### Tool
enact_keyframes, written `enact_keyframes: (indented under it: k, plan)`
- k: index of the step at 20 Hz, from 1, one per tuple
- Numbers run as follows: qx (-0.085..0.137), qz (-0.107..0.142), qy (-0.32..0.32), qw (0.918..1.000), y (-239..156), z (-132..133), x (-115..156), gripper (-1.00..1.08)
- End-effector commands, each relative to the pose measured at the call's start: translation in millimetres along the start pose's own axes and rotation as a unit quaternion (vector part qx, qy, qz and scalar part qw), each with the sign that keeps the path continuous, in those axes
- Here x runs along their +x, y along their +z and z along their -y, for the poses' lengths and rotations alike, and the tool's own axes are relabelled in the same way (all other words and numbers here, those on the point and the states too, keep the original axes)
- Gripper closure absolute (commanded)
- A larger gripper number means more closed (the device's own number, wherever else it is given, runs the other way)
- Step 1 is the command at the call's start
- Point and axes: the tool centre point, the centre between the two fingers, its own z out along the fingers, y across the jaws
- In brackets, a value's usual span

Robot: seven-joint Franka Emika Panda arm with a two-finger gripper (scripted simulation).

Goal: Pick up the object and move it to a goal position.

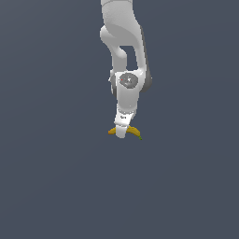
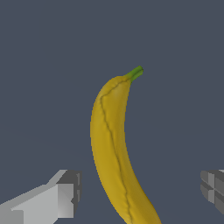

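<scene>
While the gripper (image 2: 140,192) hangs open astride the banana (image 2: 111,148), nothing is held. Closing on the curve could squirt it sideways.

Distant exterior; close wrist over banana (image 2: 111,148)

A plain, flat, dark grey-blue surface (image 1: 51,177) fills both views, with no edge, seam or marking to be seen. The one thing lying on it is a small curved yellow banana (image 1: 134,131). In the exterior view its orange-brown end points to that view's left and its green stem tip to the right; its middle is hidden there.
</scene>
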Motion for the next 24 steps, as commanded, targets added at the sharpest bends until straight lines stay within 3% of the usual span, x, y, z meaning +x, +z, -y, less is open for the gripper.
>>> enact_keyframes:
  k: [1, 14, 24]
  plan:
    - [0.000, 0.000, -0.023, 0.9997, 2, 3, 0, -0.92]
    - [-0.001, -0.001, -0.052, 0.9986, 9, 7, 0, -0.92]
    - [-0.001, -0.001, -0.055, 0.9985, 47, 8, 0, -0.92]
